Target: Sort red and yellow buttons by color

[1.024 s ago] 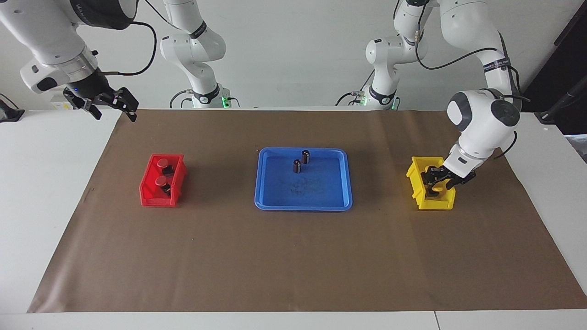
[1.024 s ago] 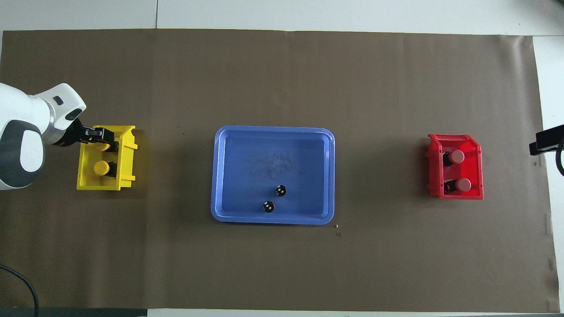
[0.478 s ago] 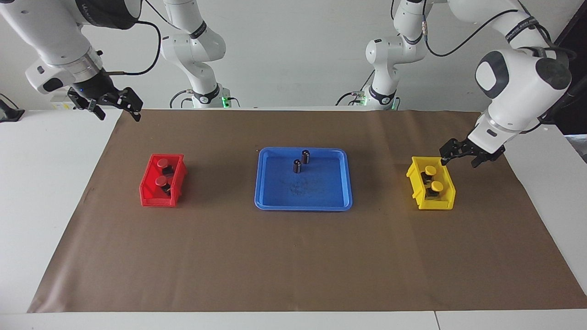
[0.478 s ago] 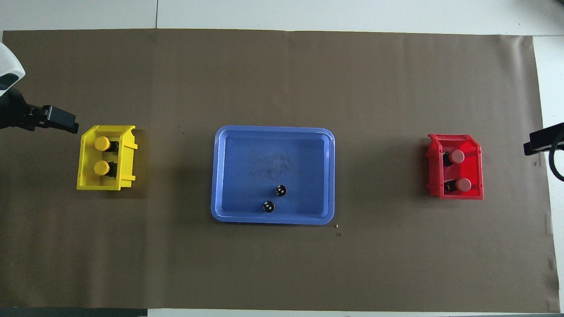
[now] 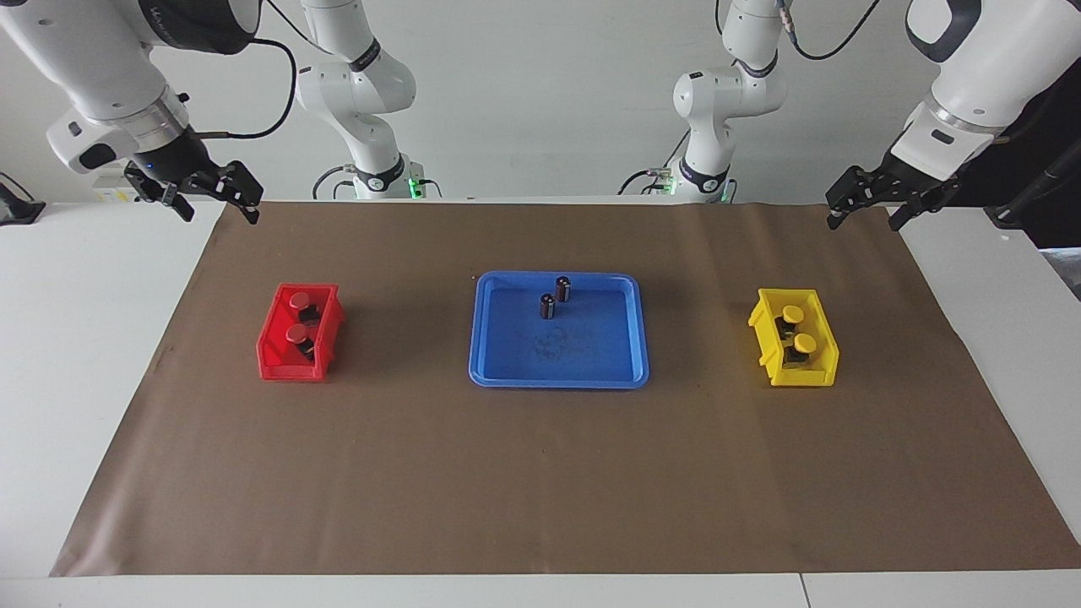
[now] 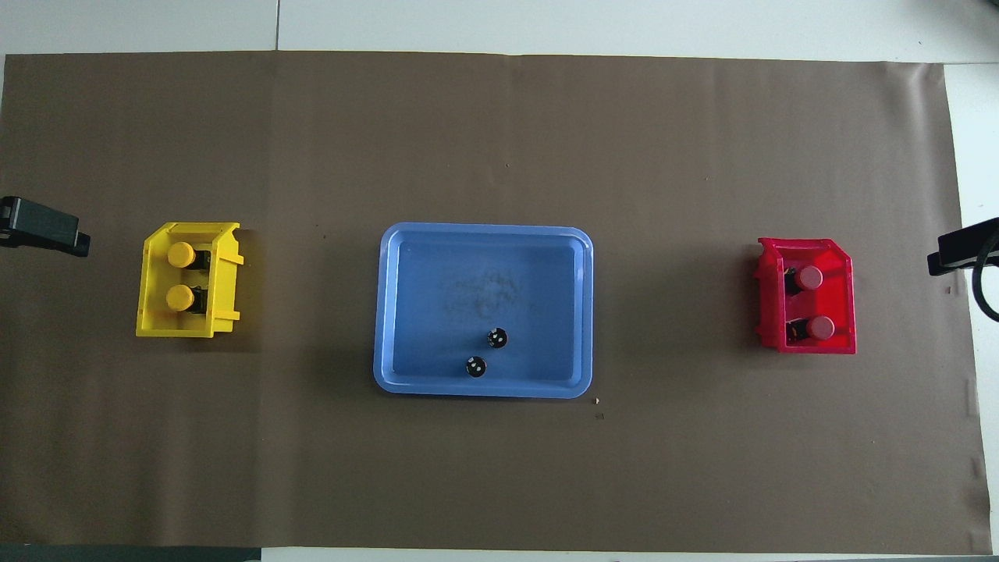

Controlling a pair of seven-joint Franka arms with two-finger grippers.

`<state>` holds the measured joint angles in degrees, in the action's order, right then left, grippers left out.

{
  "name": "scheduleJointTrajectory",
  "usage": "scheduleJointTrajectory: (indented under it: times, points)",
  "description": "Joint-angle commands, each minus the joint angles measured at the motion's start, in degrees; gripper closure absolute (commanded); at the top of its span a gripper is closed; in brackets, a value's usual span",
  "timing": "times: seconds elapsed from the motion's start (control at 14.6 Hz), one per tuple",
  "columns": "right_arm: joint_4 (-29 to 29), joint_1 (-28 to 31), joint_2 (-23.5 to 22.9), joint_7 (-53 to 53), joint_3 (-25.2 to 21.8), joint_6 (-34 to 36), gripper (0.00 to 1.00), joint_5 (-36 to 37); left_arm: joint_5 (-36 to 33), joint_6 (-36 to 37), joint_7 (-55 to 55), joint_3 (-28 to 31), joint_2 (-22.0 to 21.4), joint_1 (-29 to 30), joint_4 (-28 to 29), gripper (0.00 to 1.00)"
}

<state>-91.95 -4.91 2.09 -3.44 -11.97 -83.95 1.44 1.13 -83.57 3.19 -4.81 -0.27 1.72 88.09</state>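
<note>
Two yellow buttons (image 5: pixel 792 314) (image 5: pixel 805 342) sit side by side in the yellow bin (image 5: pixel 764 333) toward the left arm's end of the table. Two red buttons (image 5: pixel 299 300) (image 5: pixel 296 334) sit in the red bin (image 5: pixel 270 359) toward the right arm's end. My left gripper (image 5: pixel 863 221) hangs open and empty, raised over the mat's edge and well apart from the yellow bin. My right gripper (image 5: pixel 216 211) waits open and empty over the mat's corner at its own end.
A blue tray (image 5: pixel 591 359) lies mid-table between the bins, holding two small dark cylinders (image 5: pixel 562 289) (image 5: pixel 547 306) with silvery tops near its robot-side rim. A brown mat (image 5: pixel 540 473) covers most of the table.
The left gripper opened, letting go of a yellow button in the yellow bin, then rose and drew outward, away from the tray. The right gripper barely shifted.
</note>
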Motion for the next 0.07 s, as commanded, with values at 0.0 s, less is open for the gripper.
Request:
scheduleJointTrajectory:
  times: [0.0]
  points:
    - [0.02, 0.25, 0.29, 0.80, 0.19, 0.72, 0.00, -0.83, -0.52, 1.57, -1.26, 0.06, 0.27, -0.49, -0.73, 0.00]
